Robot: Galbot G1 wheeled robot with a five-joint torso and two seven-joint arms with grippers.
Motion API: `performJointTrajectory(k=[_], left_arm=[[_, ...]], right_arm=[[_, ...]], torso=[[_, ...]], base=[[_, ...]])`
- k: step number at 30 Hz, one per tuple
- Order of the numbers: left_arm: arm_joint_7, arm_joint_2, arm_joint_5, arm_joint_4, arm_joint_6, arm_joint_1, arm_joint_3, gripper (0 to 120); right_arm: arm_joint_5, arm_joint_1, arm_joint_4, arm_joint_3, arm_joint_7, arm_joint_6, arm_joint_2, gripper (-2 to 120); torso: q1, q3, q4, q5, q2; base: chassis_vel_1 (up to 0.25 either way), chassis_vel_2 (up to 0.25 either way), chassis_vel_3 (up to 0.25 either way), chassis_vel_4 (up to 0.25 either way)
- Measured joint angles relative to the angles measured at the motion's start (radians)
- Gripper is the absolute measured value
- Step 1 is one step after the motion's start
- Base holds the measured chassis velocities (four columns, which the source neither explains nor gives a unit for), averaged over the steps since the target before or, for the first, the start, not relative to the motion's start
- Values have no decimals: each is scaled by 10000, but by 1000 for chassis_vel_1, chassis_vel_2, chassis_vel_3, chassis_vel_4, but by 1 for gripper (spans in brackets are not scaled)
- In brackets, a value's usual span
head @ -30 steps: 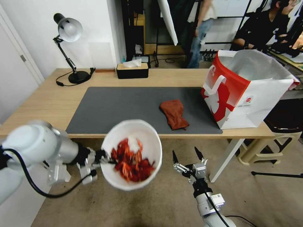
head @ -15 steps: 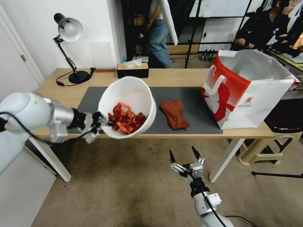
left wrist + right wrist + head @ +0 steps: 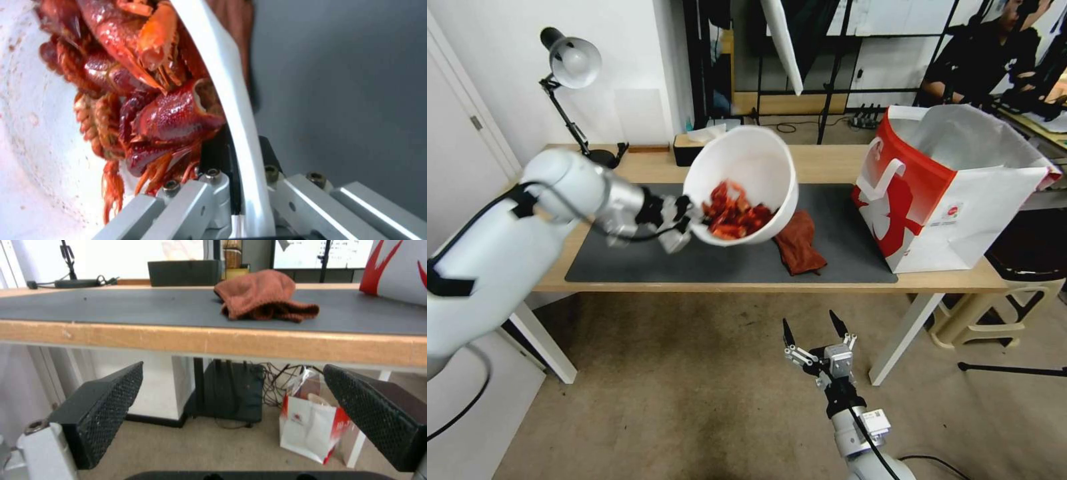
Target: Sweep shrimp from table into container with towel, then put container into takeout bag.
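The left gripper (image 3: pixel 684 223) is pinching the rim of the large round white wavy-edged bowl (image 3: pixel 747 180), one finger inside and one outside the wall, and is holding it in the air above the dark grey rectangular mat (image 3: pixel 647 233) on the light wooden table (image 3: pixel 827 160). The sweeping step appears complete: the bright red-orange shrimp (image 3: pixel 730 213) are heaped in the bowl, and the reddish-brown soft towel (image 3: pixel 797 243) is lying on the mat. The carry to the boxy red-and-white takeout bag (image 3: pixel 934 193) is in hand. The bowl is tilting, its mouth facing up and toward the camera; being round, it has no long axis. The next move probably calls for levelling it above the bag's open top. The right gripper (image 3: pixel 810 330) is hanging below the table edge, jaws spread wide, empty.
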Motion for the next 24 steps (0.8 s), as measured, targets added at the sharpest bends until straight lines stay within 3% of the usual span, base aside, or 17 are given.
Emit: performJointTrajectory(k=[1, 2, 5, 6, 9, 10, 13, 14, 16, 17, 24], left_arm=[[-5, -342, 156, 375, -88, -311, 122, 0], [-5, -342, 156, 375, -88, -311, 122, 0], [-109, -1178, 720, 1073, -195, -1034, 447, 0], [-109, -1178, 720, 1073, -195, -1034, 447, 0], [-173, -1894, 948, 1703, -201, -1533, 754, 0], [-173, -1894, 948, 1703, -201, -1533, 754, 0], [-218, -2691, 1198, 2522, -254, -1931, 851, 0], [-218, -2691, 1198, 2522, -254, -1931, 851, 0], [-274, -3334, 1530, 3231, -339, -2287, 859, 0], [-274, -3334, 1530, 3231, -339, -2287, 859, 0], [-523, -4463, 2214, 4630, -459, -3215, 860, 0]], right_arm=[[-58, -31, -15, -6, -6, 20, 51, 100], [-58, -31, -15, -6, -6, 20, 51, 100], [-166, -69, -28, -31, -11, 57, 163, 100], [-166, -69, -28, -31, -11, 57, 163, 100], [-183, -108, -81, -7, -18, 113, 173, 100], [-183, -108, -81, -7, -18, 113, 173, 100], [-198, -161, -139, 14, -30, 163, 202, 100], [-198, -161, -139, 14, -30, 163, 202, 100], [-212, -145, -188, 19, -37, 177, 254, 100], [-212, -145, -188, 19, -37, 177, 254, 100], [-360, -169, -210, 15, -37, 184, 422, 100]], torso=[[0, 0, -1, 1, 0], [0, 0, -1, 1, 0], [1, 0, -3, 1, 0], [1, 0, -3, 1, 0], [-3, -1, 1, 0, 0], [-3, -1, 1, 0, 0], [-1, -1, 0, 1, 1], [-1, -1, 0, 1, 1], [-2, -1, -3, 1, 1], [-2, -1, -3, 1, 1], [-2, -1, 2, 0, 2]], base=[[0, 0, 0, 0], [0, 0, 0, 0], [0, 0, 0, 0], [0, 0, 0, 0], [0, 0, 0, 0], [0, 0, 0, 0], [0, 0, 0, 0], [0, 0, 0, 0], [0, 0, 0, 0], [0, 0, 0, 0], [0, 0, 0, 0]])
